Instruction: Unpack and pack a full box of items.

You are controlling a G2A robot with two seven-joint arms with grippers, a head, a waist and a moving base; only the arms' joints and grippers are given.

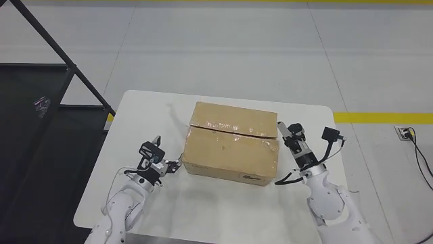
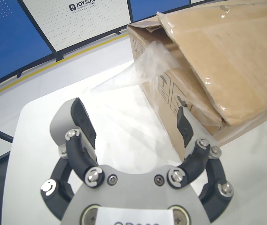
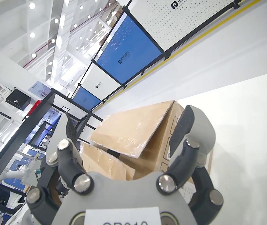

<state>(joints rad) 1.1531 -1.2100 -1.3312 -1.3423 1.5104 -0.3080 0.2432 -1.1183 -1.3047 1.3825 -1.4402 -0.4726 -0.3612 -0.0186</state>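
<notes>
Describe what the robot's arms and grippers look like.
The left arm and right arm have glossy white shells. The left gripper and right gripper match: silver fingers, black ribbed pads, black linkages, silver screws, a grey base plate with a white label. A black cable loops by the right wrist.

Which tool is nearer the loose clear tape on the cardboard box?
Left. The left tool is open at the cardboard box end where the clear tape hangs; the right tool is open at the opposite end.

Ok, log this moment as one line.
box: on table, flaps loosely closed | left pincer: open, beside box end | right pincer: open, at opposite end
</notes>
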